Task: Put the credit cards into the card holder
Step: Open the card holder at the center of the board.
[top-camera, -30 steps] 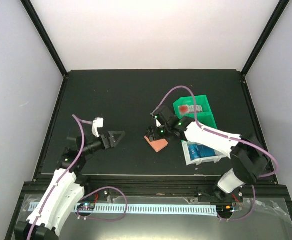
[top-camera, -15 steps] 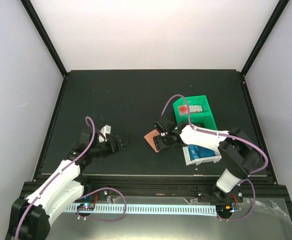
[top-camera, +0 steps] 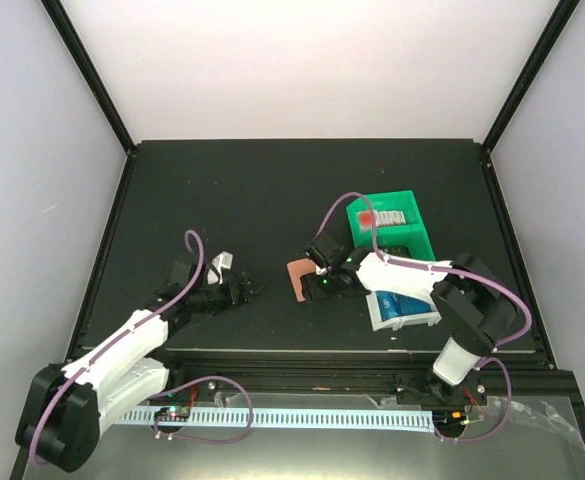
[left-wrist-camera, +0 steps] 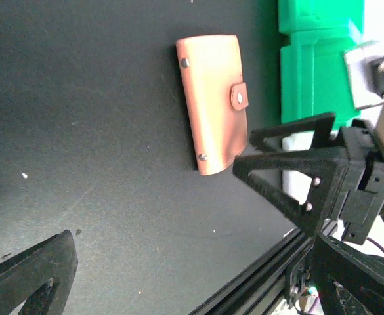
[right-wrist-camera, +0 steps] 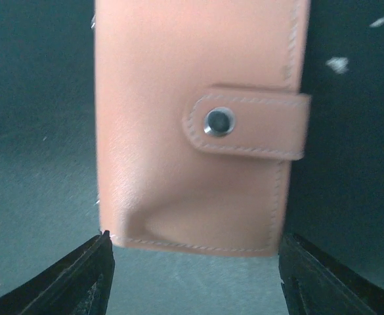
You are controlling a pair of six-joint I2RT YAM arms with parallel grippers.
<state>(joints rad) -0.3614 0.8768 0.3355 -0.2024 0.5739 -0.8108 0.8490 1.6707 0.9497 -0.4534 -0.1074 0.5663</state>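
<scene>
The right end effector (right-wrist-camera: 195,266) stood partly open, gripping nothing, its two black fingertips flanking the near end of the small salmon-pink folded leather-like wallet (right-wrist-camera: 178,164). The wallet lay flat and snapped shut on the black surface (top-camera: 232,200), just left of a green plastic bin (top-camera: 420,240). Bright blue flat cards (top-camera: 400,303) sat in a white bin (top-camera: 375,318) nearby. The left end effector (top-camera: 247,290) was fully open and empty, apart from the wallet.

Cannot tell green bin (top-camera: 418,241) contents from above: too small. Finds cards (top-camera: 404,304) partly hidden under right arm (top-camera: 412,272). Loses wallet (right-wrist-camera: 172,144) top past upper edge of right wrist view.
</scene>
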